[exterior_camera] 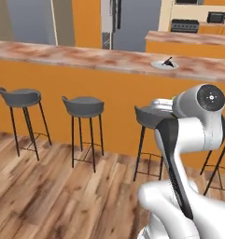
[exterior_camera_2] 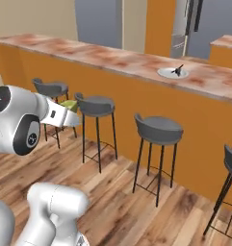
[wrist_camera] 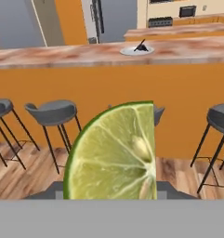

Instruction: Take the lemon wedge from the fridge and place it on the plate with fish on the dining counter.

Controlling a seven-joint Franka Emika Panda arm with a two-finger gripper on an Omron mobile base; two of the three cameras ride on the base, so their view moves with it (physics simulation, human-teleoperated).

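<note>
The lemon wedge [wrist_camera: 115,153] looms large and yellow-green in the hand view, held between my gripper's [wrist_camera: 111,190] dark fingers. From the base views the gripper [exterior_camera_2: 71,114] [exterior_camera: 161,103] hangs at stool height in front of the dining counter [exterior_camera: 86,56] [exterior_camera_2: 112,58] [wrist_camera: 62,53], with a bit of the wedge [exterior_camera_2: 68,104] showing at its tip. On the counter top ahead lies the white plate [exterior_camera: 156,65] [exterior_camera_2: 164,73] [wrist_camera: 128,51] with a dark fish [exterior_camera: 168,61] [exterior_camera_2: 177,70] [wrist_camera: 141,45]. The grey fridge [exterior_camera: 132,25] [exterior_camera_2: 184,29] [wrist_camera: 114,21] stands far behind the counter.
Several grey bar stools [exterior_camera: 83,107] [exterior_camera_2: 158,129] [wrist_camera: 53,113] line the counter's orange front, over a wooden floor [exterior_camera: 62,186]. A shorter island [exterior_camera: 188,39] with a similar top and a stove [exterior_camera: 185,25] stand at the back right.
</note>
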